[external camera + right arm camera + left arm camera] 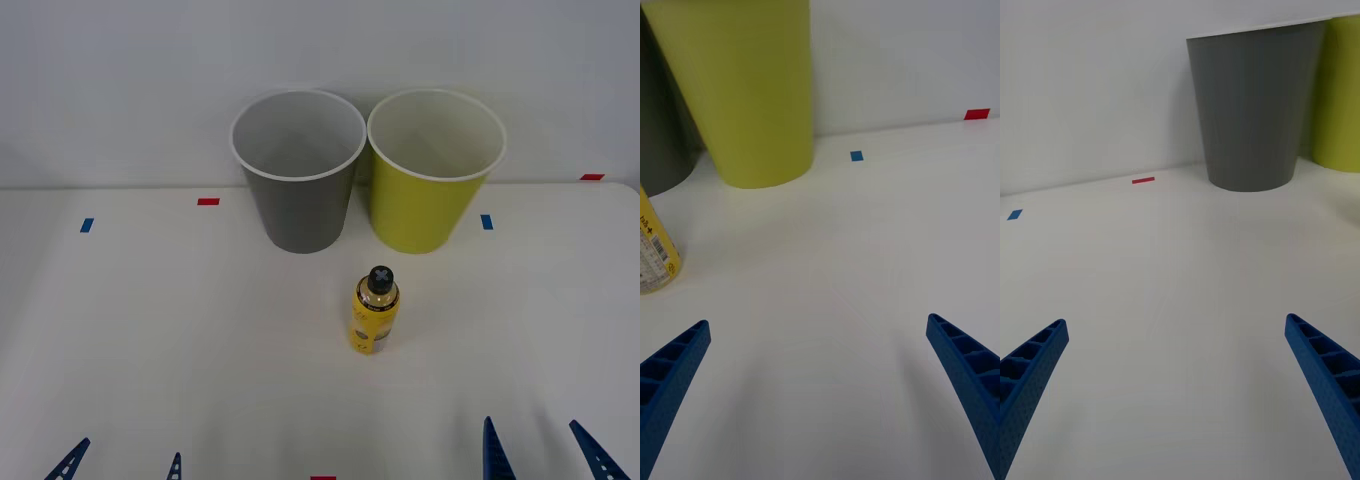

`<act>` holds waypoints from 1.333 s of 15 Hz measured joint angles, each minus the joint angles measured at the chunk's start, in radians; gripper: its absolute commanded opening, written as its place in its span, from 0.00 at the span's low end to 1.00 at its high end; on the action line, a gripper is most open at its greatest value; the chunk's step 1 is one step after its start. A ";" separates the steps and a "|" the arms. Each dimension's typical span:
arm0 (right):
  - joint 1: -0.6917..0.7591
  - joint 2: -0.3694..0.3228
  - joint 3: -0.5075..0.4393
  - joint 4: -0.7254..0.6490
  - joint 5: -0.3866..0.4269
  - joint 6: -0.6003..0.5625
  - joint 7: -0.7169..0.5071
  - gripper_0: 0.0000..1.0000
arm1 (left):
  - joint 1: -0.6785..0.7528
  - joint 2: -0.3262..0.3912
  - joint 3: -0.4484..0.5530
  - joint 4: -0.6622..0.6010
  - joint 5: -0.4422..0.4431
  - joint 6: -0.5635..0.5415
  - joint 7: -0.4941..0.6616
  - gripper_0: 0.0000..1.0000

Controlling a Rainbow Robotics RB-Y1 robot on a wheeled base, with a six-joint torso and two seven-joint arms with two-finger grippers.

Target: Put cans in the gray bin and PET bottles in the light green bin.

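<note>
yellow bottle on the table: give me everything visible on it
The yellow bottle is small, far shorter than the bins, with a black screw cap and dark print plus a barcode on its label. It looks like plastic. It stands upright on the white table, alone, in front of the gap between the gray bin and the light green bin, touching neither.

Glossy yellow bottle (374,318) (matt table (150,340))
</note>
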 measured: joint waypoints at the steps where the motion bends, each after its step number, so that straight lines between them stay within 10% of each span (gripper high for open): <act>1: -0.003 -0.011 0.015 -0.001 -0.001 -0.010 0.001 1.00 | 0.000 0.000 0.000 0.000 0.000 0.000 0.000 1.00; 10: -0.118 -0.195 0.128 -0.011 0.047 -0.085 0.070 1.00 | 0.000 0.000 0.000 0.000 0.000 0.000 0.000 1.00; 20: -0.243 -0.164 0.180 -0.011 0.043 -0.019 0.117 1.00 | 0.000 0.000 0.000 0.000 0.000 0.000 0.000 1.00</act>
